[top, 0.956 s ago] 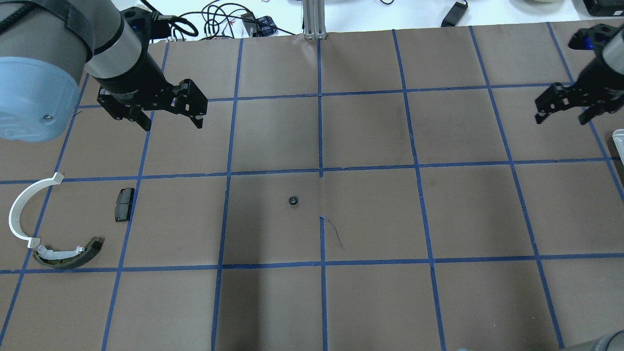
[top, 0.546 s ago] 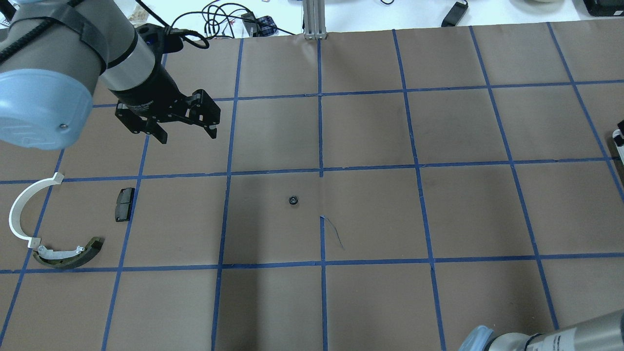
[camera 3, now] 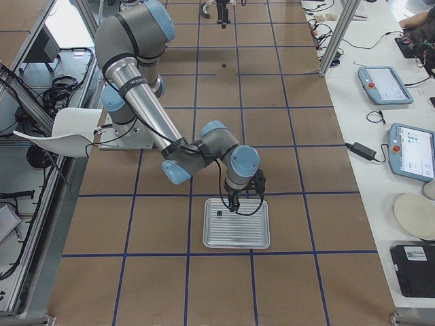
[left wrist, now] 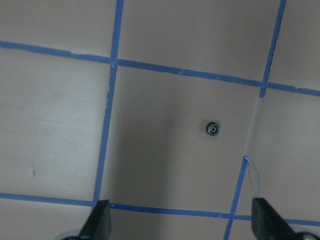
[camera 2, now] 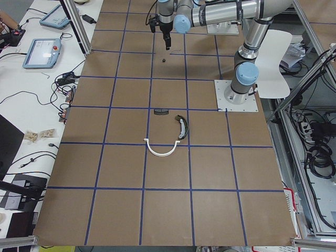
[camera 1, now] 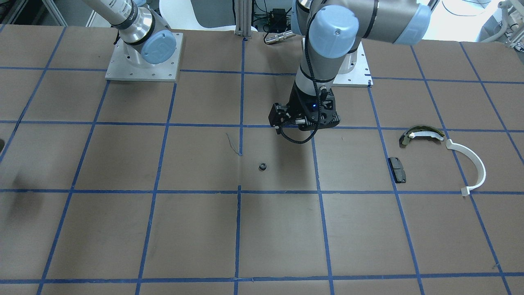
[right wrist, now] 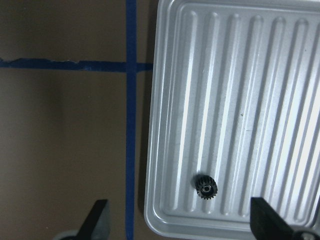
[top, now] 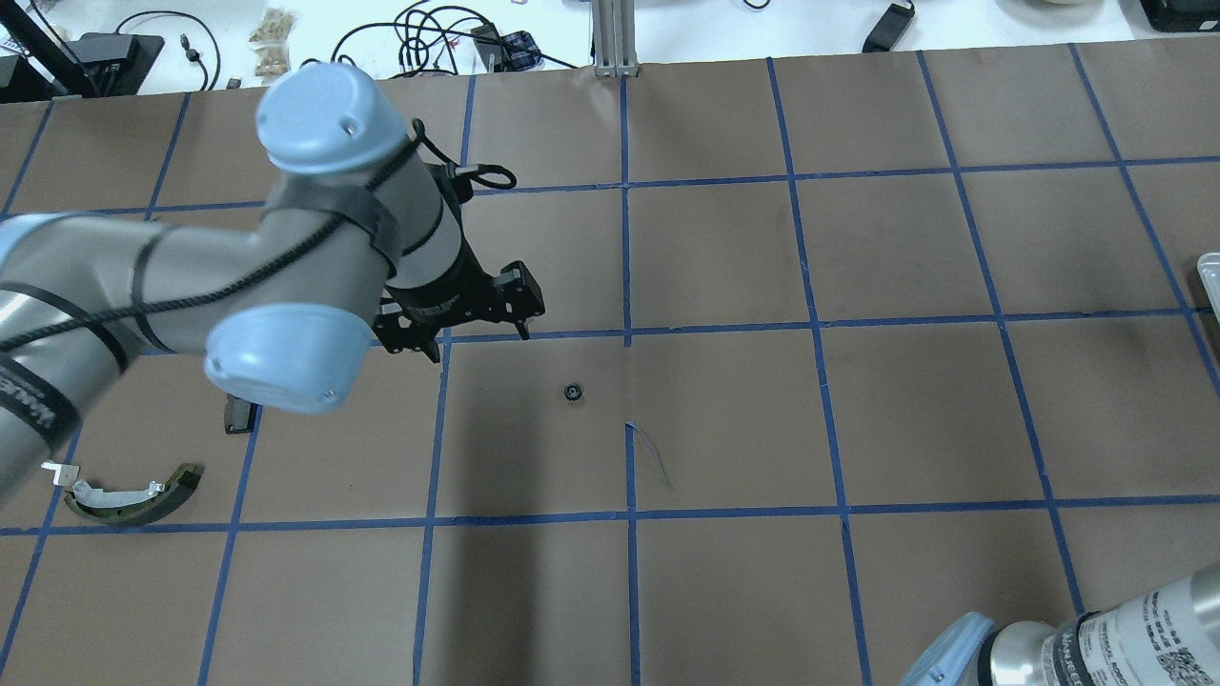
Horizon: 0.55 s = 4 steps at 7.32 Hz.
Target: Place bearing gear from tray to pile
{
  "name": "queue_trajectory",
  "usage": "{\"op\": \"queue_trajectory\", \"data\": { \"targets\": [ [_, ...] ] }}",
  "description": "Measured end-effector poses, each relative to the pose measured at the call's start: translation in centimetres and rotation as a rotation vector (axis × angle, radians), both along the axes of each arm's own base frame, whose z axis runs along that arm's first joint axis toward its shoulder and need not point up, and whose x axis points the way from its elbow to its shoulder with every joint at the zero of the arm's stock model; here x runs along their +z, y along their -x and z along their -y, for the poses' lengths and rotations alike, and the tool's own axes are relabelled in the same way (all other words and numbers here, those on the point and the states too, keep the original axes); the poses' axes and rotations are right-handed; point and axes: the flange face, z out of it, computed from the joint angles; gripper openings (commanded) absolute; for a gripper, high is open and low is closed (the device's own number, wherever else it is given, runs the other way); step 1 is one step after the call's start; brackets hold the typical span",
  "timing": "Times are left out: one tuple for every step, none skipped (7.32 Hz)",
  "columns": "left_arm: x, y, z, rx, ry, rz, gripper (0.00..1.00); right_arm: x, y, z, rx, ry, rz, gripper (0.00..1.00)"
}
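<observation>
One small black bearing gear point(top: 573, 392) lies on the brown paper at the table's centre, also in the left wrist view point(left wrist: 213, 129). A second bearing gear point(right wrist: 205, 188) rests in the ribbed metal tray point(right wrist: 240, 100), near its corner. My left gripper point(top: 481, 341) hangs open, up and left of the centre gear. My right gripper point(right wrist: 181, 222) is open above the tray, with the gear just ahead of its fingers. The pile lies at the left: olive shoe point(top: 133, 495), white half-ring point(camera 1: 470, 168), black pad point(camera 1: 397, 169).
Blue tape lines grid the brown paper. The tray point(camera 3: 238, 224) sits at the table's right end, only its edge point(top: 1209, 263) showing overhead. Cables and boxes lie beyond the far edge. My left arm covers most of the half-ring and pad in the overhead view.
My left arm has swung right and forward, bringing its open gripper close to the centre gear. My right gripper has left the overhead view toward the tray.
</observation>
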Motion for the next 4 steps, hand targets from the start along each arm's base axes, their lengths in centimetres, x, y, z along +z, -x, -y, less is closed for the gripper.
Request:
{"op": "queue_trajectory", "data": {
  "targets": [
    [-3.5,0.7,-0.3,-0.007,0.004,0.023,1.00,-1.9,1.1,0.2,0.000,-0.005,-0.017,0.92],
    [-6.6,1.1,0.2,-0.018,-0.009,0.036,1.00,-3.8,1.9,0.4,-0.002,-0.007,-0.030,0.86],
    [-9.4,1.6,0.9,-0.026,-0.019,0.041,1.00,-5.0,2.2,0.5,-0.005,-0.015,-0.035,0.85],
    [-11.7,2.4,1.4,-0.034,-0.020,0.042,1.00,-6.0,2.3,0.4,-0.009,-0.029,-0.033,0.85]
  ]
}}
